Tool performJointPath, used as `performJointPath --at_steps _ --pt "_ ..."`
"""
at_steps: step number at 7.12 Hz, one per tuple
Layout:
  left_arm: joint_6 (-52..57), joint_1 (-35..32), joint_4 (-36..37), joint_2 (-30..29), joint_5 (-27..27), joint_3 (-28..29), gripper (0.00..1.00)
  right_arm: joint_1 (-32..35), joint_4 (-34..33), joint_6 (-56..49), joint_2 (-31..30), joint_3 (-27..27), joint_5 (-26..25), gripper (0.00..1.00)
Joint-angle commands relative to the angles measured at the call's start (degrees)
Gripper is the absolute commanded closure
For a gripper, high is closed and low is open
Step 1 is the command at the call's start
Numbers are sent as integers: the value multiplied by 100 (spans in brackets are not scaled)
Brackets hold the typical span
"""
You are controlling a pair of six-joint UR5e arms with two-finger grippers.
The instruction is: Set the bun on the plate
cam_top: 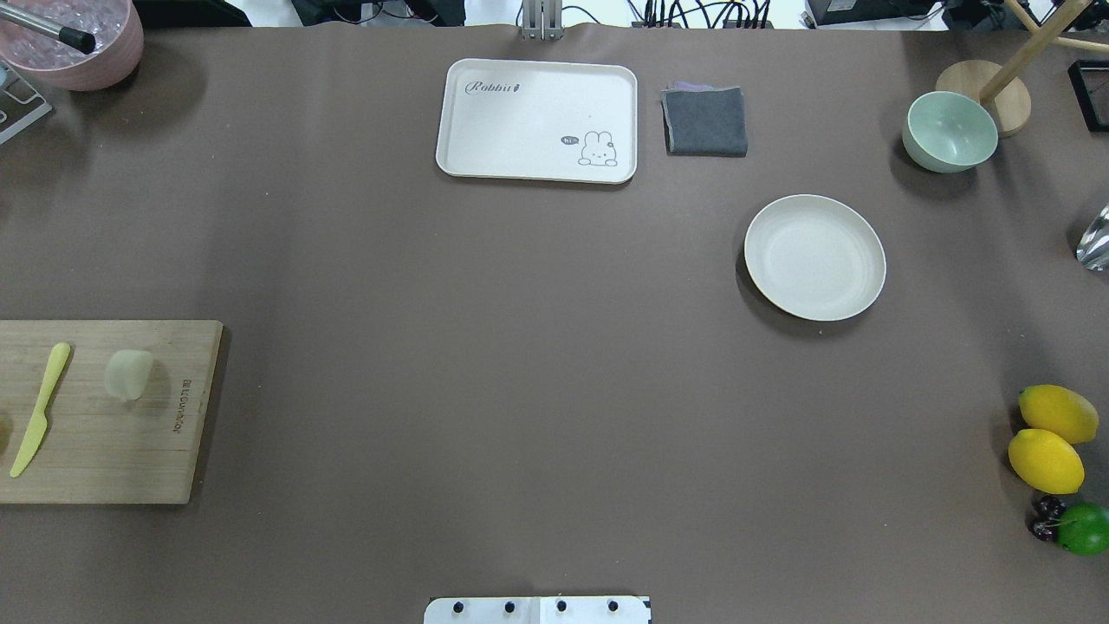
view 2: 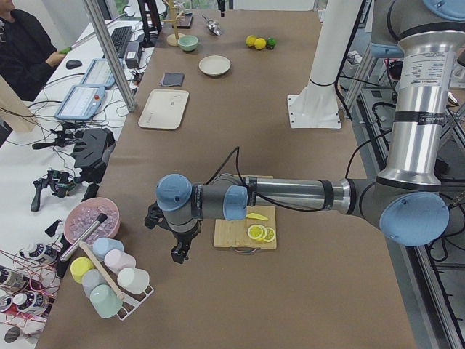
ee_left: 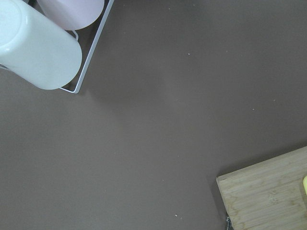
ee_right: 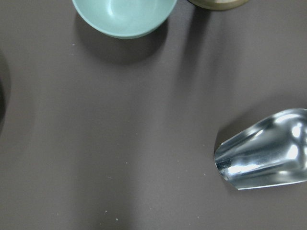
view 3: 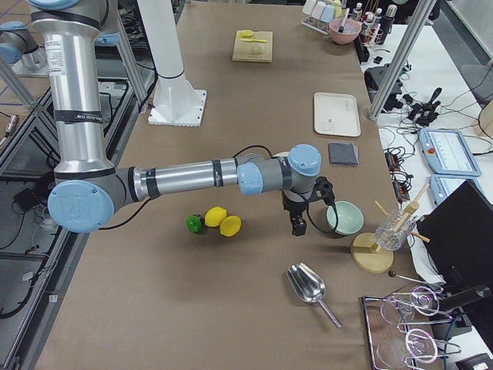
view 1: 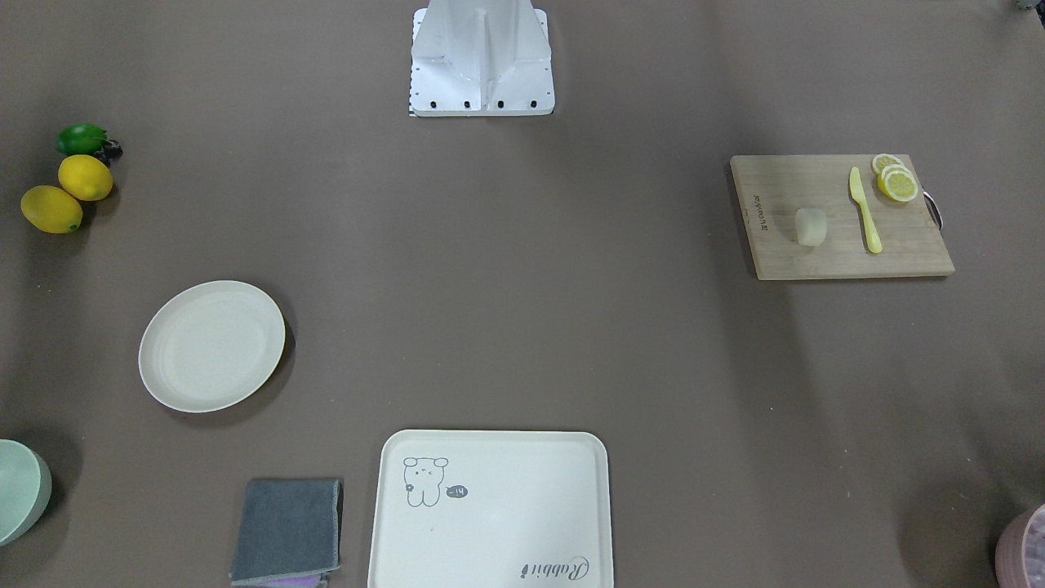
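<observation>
Brown table [view 1: 522,286]; bun [view 1: 811,226] sits on board [view 1: 816,184] at the robot's left end, near knife [view 1: 864,211]; plate [view 1: 212,345] lies well apart, rightward. Left gripper [view 2: 178,251] hangs beyond the board, right gripper [view 3: 296,223] near bowl [view 3: 344,217]; both jaws are wide open. Best grip bun's sides, clear of knife; middle offers open room.

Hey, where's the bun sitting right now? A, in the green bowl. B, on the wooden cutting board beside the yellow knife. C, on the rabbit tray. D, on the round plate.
B: the bun rests on the cutting board, next to the knife, while the plate lies bare.
</observation>
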Motion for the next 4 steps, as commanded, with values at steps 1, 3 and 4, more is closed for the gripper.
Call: performJointPath --at_steps 1,3,4 --pt "-834 87 -16 -11 17 -220 2 206 -30 -155 -228 -43 51 0" --pt "-874 228 10 -37 52 -388 2 207 -21 -157 -265 18 130 0" --pt "-892 228 -24 93 26 -545 2 199 -12 -165 -326 36 192 0"
